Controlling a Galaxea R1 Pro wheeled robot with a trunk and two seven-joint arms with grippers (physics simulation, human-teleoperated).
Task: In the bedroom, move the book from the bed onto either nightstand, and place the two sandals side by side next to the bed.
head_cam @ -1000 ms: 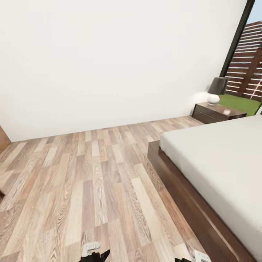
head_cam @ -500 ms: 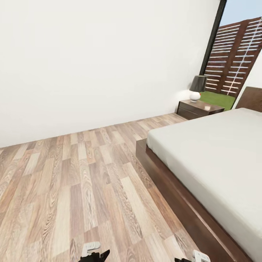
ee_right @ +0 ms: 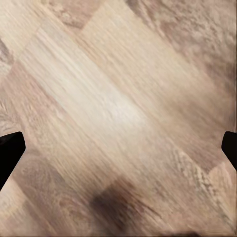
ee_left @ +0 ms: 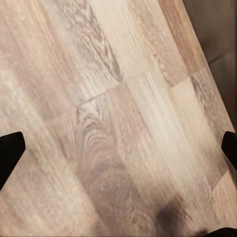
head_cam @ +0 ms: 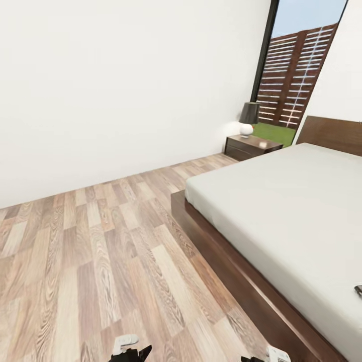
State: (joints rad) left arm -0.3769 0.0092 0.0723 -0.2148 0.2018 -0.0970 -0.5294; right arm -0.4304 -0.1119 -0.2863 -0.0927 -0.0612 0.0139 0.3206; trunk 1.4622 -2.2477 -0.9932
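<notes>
The bed (head_cam: pixel 281 211), with a light-grey mattress, a dark wooden frame and a headboard (head_cam: pixel 332 133), takes up the right of the head view. A nightstand (head_cam: pixel 251 147) stands beyond its far corner by the wall. On the mattress, at the head view's right edge, lies a small dark flat thing (head_cam: pixel 358 290) that may be the book; it is cut off. The sandals are out of view. My left gripper (ee_left: pixel 118 153) and right gripper (ee_right: pixel 118 150) hang open over bare wood floor, with nothing between their fingers. Their tops peek in at the head view's lower edge.
A lamp (head_cam: pixel 248 118) with a dark shade and white base sits on the nightstand. Behind it a tall dark-framed window (head_cam: pixel 296 75) shows a slatted fence and grass. Wood-plank floor (head_cam: pixel 100 251) stretches left of the bed to a plain white wall.
The head view has swung to the right, so everything has slid left in it. The headboard and the small dark thing on the mattress have come into view. The grippers hold the same pose.
</notes>
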